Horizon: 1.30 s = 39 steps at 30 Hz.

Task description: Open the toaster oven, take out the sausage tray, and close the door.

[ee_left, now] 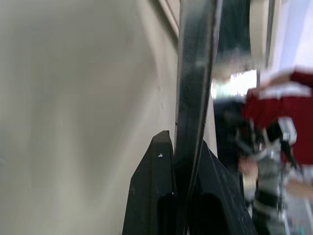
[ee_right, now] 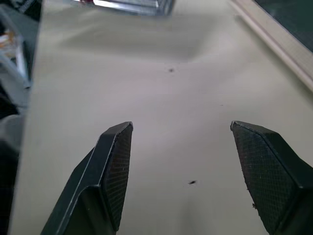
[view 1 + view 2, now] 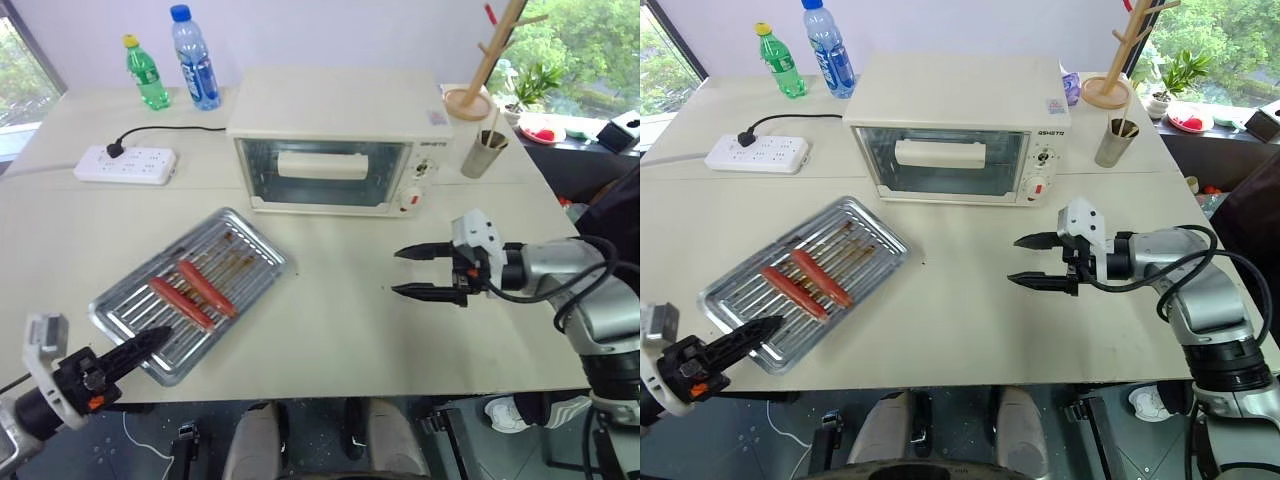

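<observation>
From the head, the toaster oven (image 3: 335, 140) sits at the back of the table (image 3: 330, 320) with its door (image 3: 322, 172) shut. The sausage tray (image 3: 190, 290) is held up over the table, in front of the oven and to its left, with two sausages on it. The left gripper (image 3: 150, 345) is closed on the tray's rim, its tip at the tray's near corner. The right wrist view looks close between the right gripper (image 2: 181, 161) fingers (image 2: 117, 166), which are wide apart over bare table. That gripper is well apart from the tray, near the oven's front right.
</observation>
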Motion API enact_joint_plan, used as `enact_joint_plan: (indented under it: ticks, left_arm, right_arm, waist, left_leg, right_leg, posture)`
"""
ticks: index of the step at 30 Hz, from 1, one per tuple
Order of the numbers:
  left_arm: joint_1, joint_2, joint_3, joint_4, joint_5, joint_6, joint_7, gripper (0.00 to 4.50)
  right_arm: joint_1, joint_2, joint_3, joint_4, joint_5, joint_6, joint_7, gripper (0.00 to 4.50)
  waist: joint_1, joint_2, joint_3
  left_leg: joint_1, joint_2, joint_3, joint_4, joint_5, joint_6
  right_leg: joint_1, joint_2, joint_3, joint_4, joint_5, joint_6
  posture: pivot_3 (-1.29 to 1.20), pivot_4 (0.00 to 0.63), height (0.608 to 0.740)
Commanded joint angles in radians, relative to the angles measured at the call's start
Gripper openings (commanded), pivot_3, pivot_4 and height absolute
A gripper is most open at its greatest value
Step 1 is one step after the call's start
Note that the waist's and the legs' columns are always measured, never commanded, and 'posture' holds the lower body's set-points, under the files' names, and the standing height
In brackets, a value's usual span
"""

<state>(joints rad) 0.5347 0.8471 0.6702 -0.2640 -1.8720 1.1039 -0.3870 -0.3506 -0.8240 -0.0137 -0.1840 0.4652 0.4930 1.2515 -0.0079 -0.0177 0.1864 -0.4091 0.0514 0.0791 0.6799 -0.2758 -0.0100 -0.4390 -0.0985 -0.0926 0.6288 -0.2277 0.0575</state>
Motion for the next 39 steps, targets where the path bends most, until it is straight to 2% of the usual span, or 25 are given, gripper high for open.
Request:
enact_joint_plan:
  ticks: [1,4,6,10,17,28,37,39]
  left_arm:
    - [-0.083,0.068,-0.053,0.047,0.054,0.055,-0.103,0.0]
    - [-0.218,0.124,-0.157,0.094,0.137,0.107,-0.18,0.0]
    - [-0.376,0.128,-0.268,0.147,0.215,0.13,-0.199,0.0]
    - [-0.665,0.076,-0.443,0.263,0.321,0.192,-0.231,0.0]
    - [-0.946,-0.016,-0.612,0.439,0.503,0.302,-0.378,0.0]
    - [-1.104,-0.085,-0.787,0.548,0.763,0.347,-0.612,0.0]
    - [-1.201,-0.196,-0.836,0.699,0.948,0.294,-0.685,0.0]
    - [-1.209,-0.206,-0.834,0.715,0.977,0.291,-0.692,0.79]
  right_arm:
    - [0.012,-0.036,-0.05,-0.064,0.051,0.023,0.008,3.27]
    - [0.036,-0.045,-0.069,-0.096,0.061,0.04,-0.024,3.27]
    - [0.063,-0.046,-0.088,-0.13,0.058,0.044,-0.055,3.27]
    - [0.117,-0.055,-0.141,-0.19,0.081,0.088,-0.112,3.27]
    - [0.241,-0.084,-0.255,-0.309,0.141,0.159,-0.178,3.27]
    - [0.35,-0.103,-0.346,-0.385,0.179,0.187,-0.226,3.27]
    - [0.385,-0.091,-0.345,-0.412,0.19,0.185,-0.271,3.27]
    - [0.389,-0.091,-0.347,-0.414,0.192,0.185,-0.279,3.35]
  waist:
    - [0.002,0.0,0.0]
    - [0.006,0.001,0.0]
    - [0.015,0.002,0.0]
    - [0.027,0.002,0.001]
    - [0.02,0.001,0.001]
    - [0.022,0.0,0.001]
    - [0.023,-0.001,0.001]
    - [0.024,-0.001,0.001]
  left_leg:
    - [0.0,0.0,0.0,0.0,0.0,0.0]
    - [-0.001,0.0,0.0,0.0,0.0,0.0]
    - [-0.001,0.0,0.001,0.0,0.0,0.0]
    - [-0.001,-0.001,0.001,0.0,0.0,0.0]
    - [-0.002,-0.001,0.003,0.0,0.0,0.0]
    - [-0.002,-0.002,0.0,0.0,0.001,0.0]
    - [-0.002,-0.002,0.0,0.001,0.001,0.001]
    - [-0.001,-0.002,0.0,0.001,0.001,0.001]
  right_leg:
    - [0.0,0.0,0.0,0.0,0.0,0.0]
    - [0.0,0.0,0.0,0.0,0.0,0.0]
    - [0.0,0.0,0.0,0.0,0.0,0.0]
    - [0.0,0.0,0.0,0.0,0.0,0.0]
    - [0.0,0.001,0.0,0.0,0.002,0.004]
    - [0.001,0.002,0.0,0.001,0.001,0.001]
    - [0.001,0.001,0.0,0.001,0.001,0.002]
    - [0.002,0.001,0.0,0.001,0.001,0.002]
  posture:
    - [0.0,0.15,0.722]
    - [0.0,0.15,0.722]
    - [0.0,0.15,0.722]
    - [0.0,0.15,0.722]
    - [0.0,0.15,0.722]
    - [0.0,0.15,0.722]
    - [0.0,0.15,0.722]
    - [0.0,0.15,0.722]
